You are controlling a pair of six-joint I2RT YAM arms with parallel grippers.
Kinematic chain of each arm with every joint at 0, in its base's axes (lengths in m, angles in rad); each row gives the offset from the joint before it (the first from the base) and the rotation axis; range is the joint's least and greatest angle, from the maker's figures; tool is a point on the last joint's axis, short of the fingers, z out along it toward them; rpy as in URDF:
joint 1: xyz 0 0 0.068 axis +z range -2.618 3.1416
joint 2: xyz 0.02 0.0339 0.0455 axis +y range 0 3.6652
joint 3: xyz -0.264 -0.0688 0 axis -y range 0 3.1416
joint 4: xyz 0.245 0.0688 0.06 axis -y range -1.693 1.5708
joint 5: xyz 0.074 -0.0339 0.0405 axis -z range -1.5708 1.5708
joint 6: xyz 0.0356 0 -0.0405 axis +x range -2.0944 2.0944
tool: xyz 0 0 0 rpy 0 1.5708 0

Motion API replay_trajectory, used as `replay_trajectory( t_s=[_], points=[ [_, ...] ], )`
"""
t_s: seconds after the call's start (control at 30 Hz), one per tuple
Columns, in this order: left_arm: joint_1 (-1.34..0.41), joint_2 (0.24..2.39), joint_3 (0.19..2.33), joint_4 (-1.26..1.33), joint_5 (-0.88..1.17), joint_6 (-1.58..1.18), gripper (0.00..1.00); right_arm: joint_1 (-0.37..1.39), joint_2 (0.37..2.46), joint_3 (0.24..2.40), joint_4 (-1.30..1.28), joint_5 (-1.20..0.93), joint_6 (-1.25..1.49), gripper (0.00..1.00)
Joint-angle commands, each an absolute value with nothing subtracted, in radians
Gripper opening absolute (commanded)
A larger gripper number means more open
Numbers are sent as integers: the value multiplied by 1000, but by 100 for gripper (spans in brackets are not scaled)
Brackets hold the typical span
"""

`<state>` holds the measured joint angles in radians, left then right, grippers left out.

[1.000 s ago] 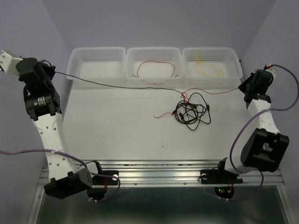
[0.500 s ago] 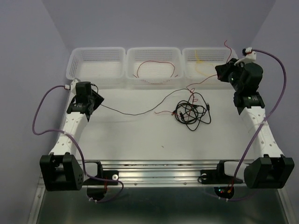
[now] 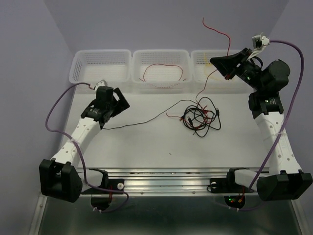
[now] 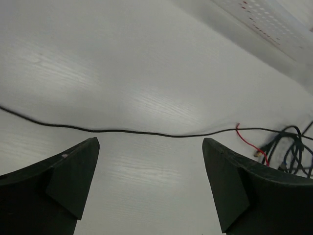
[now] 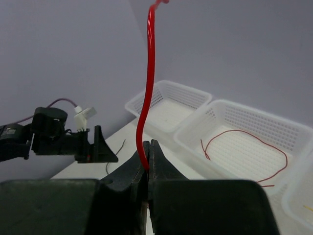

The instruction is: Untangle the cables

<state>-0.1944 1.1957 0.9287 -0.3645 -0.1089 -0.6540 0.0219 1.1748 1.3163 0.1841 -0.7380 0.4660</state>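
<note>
On the white table (image 3: 146,147) lay a messy pile of cables (image 3: 200,117). The right gripper (image 5: 148,165) pinched the red cable (image 5: 149,58) and held it up high. The left gripper (image 4: 150,142) was wide open, near the black cable (image 4: 146,132).
</note>
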Motion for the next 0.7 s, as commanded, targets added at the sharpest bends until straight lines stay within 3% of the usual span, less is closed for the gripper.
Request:
replay_trajectory(
  t_s=[0.0, 0.1, 0.33, 0.67],
  points=[
    [-333, 1228, 1032, -255, -39, -450, 99, 32, 1169, 1350, 325, -887, 575, 1],
    [-429, 1334, 1037, -80, 181, -298, 99, 32, 1170, 1339, 386, -916, 626, 1],
    [-661, 1587, 1179, 52, 281, -5, 99, 32, 1196, 1381, 386, -965, 692, 1],
    [-696, 1850, 1301, 51, 213, 67, 99, 32, 1212, 1410, 448, -1020, 784, 1]
  ],
)
